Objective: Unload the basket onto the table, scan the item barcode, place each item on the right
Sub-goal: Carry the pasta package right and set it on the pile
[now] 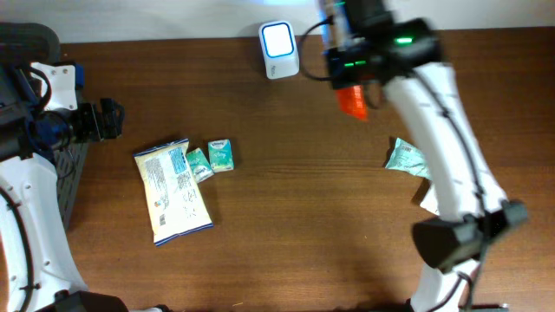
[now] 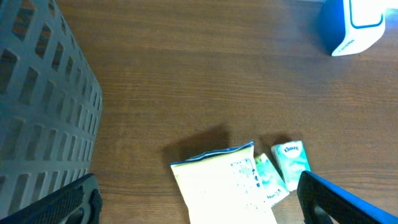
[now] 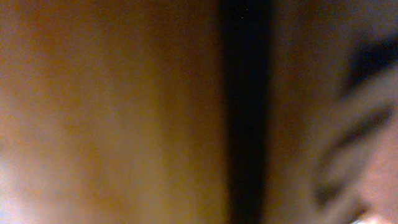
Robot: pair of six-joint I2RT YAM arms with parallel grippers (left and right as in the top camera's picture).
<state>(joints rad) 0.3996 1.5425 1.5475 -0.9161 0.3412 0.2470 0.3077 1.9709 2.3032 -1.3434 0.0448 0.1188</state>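
A: Two grippers are showing. What is the right gripper [image 1: 349, 85] doing?
B: It is closing almost fully on an orange packet [image 1: 354, 102], holding it just right of the scanner [image 1: 279, 49], far centre.
A: And the left gripper [image 1: 109, 120]?
B: It is standing wide apart, gripping nothing, left of the white bag [image 1: 172, 191].

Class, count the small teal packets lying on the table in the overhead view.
3 teal packets: two side by side next to the white bag, one beside the right arm. More may hide under that arm.
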